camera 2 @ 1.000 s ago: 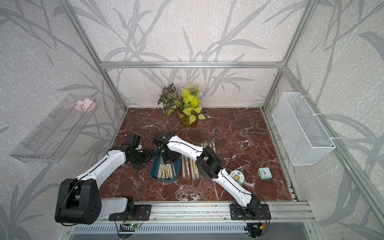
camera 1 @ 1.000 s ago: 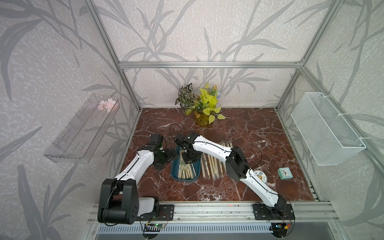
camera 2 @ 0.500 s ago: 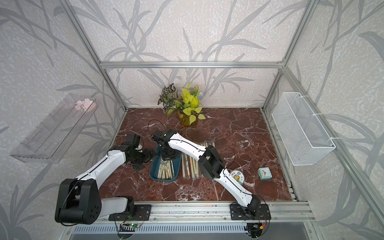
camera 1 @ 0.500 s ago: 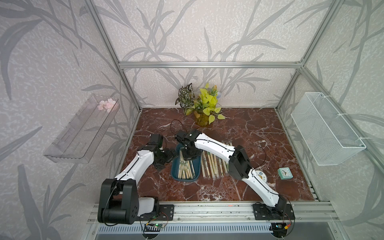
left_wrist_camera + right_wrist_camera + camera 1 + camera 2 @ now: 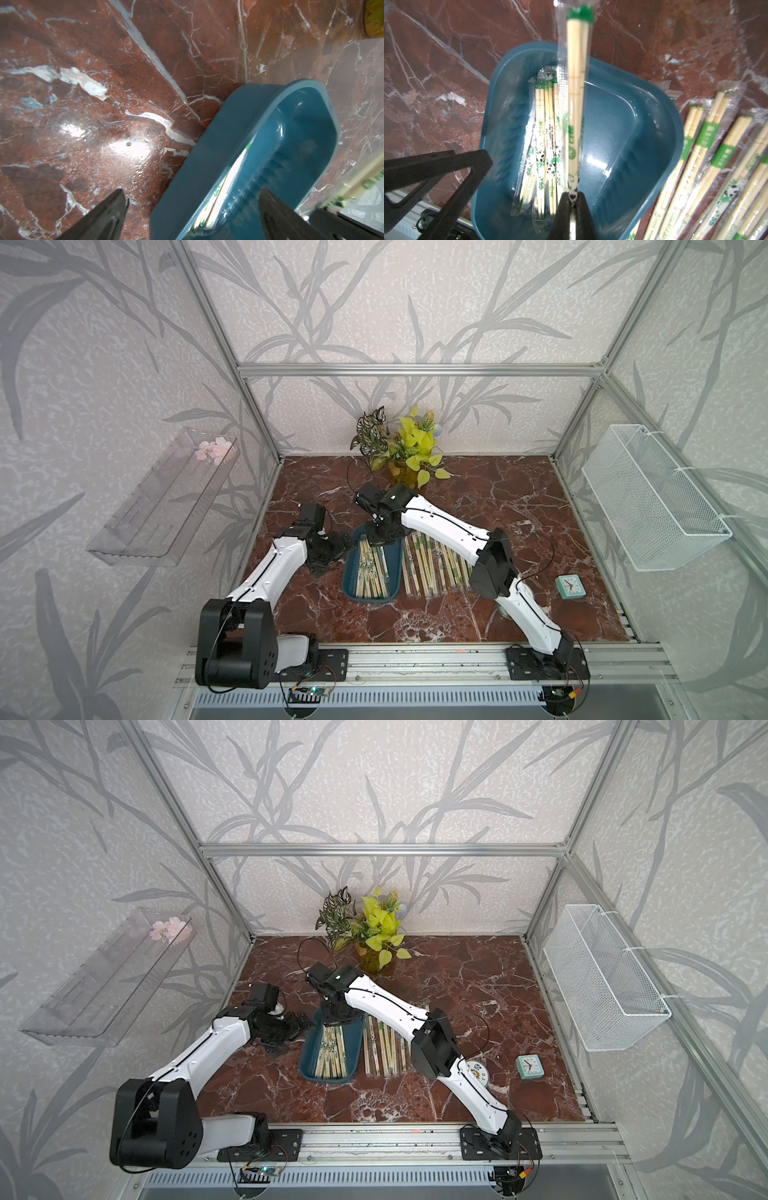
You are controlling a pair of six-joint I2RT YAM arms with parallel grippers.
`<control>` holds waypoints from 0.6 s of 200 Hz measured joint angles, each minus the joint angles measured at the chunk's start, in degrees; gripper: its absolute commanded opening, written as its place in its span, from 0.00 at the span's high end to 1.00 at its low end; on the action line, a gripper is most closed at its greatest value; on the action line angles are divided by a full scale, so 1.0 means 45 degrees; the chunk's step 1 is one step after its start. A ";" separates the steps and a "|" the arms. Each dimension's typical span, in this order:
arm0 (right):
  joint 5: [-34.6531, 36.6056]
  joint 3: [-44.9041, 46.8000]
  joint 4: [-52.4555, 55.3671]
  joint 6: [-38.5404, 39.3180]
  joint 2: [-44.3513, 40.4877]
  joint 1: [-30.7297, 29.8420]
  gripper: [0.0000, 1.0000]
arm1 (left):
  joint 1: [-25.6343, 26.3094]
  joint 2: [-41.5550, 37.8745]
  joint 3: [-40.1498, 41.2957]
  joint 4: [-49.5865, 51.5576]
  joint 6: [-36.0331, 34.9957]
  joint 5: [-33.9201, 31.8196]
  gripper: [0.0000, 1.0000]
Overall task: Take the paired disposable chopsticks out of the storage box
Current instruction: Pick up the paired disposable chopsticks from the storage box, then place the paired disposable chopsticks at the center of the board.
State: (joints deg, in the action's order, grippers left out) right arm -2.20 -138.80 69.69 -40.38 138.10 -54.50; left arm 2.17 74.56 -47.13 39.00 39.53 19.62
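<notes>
The right gripper [image 5: 572, 195] is pinched shut around the middle of one pair of thin pale bamboo disposable chopsticks in a clear sleeve with a green label [image 5: 576, 83]. That held pair juts out from the fingertips over the shallow dark teal plastic storage box [image 5: 500, 87] with rounded corners, and whether its far end has cleared the box's rim I cannot tell. More sleeved pairs [image 5: 544, 135] lie inside the box, and a row of pairs [image 5: 432, 568] lies on the red-brown marble tabletop [image 5: 498, 497] just beside the box. The left gripper [image 5: 193, 199] stands with its jaws wide apart astride one wall of the box, clamping nothing. The main risk looks to be the grip: a pinch near the middle of a slick sleeve could let the pair swing or slide free. A drooping far end could catch the box's rim or rake the pairs inside. With nothing clamping it, the box could skid. A careless release could drop the pair across the row beside the box.
</notes>
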 measured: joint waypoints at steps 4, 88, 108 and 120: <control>0.0000 0.0005 -0.0019 0.0019 -0.0063 0.0010 1.00 | 0.0000 -0.0019 -0.0024 0.0000 0.0000 0.0000 0.00; -0.0393 0.4794 -0.2157 0.0563 -0.3716 0.1107 1.00 | 0.0398 -0.1044 -0.0121 0.0053 0.0461 -0.0219 0.00; -0.0534 0.7043 -0.3065 0.0607 -0.5119 0.2001 1.00 | 0.0957 -0.1088 -0.0219 0.0058 0.0695 -0.0486 0.00; -0.0554 0.8437 -0.3643 0.0622 -0.5935 0.2696 1.00 | 0.1389 -0.1083 -0.0301 0.0058 0.0879 -0.0724 0.00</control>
State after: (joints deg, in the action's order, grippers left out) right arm -4.69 -100.84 53.30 -37.58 111.39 -42.37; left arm 8.43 69.69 -48.49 39.27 43.48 16.36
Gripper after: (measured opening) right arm 0.071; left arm 0.997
